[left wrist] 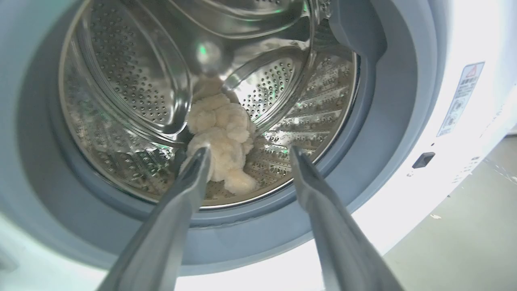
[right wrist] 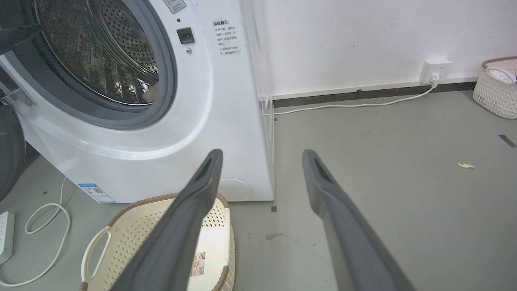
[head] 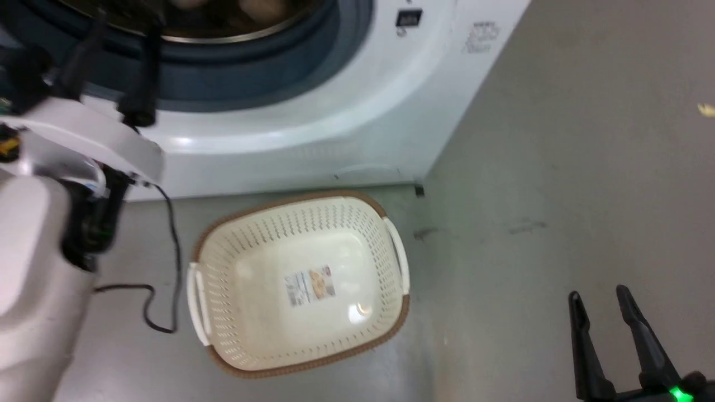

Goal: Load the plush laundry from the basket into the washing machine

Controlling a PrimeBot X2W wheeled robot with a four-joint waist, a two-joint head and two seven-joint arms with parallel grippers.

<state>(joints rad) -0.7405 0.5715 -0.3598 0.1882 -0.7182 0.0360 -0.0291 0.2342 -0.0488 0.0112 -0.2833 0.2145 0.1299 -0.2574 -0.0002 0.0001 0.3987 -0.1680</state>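
Observation:
The plush laundry (left wrist: 222,137), a fluffy cream toy, lies on the bottom of the steel drum (left wrist: 133,81) inside the washing machine (head: 346,111). My left gripper (left wrist: 248,155) is open at the door opening, its fingers apart, nothing between them; the head view shows it (head: 114,67) at the grey seal. The basket (head: 299,282) stands on the floor before the washer, with just a label on its bottom. My right gripper (head: 600,304) is open low at the right, away from the basket (right wrist: 161,246), and holds nothing.
A black cable (head: 162,268) hangs from my left arm over the floor left of the basket. A white cord (right wrist: 44,226) and power strip (right wrist: 6,238) lie by the washer. A wall socket (right wrist: 434,70) and a second basket (right wrist: 497,87) stand at the far wall. The washer's dark door (right wrist: 10,153) hangs open at the left.

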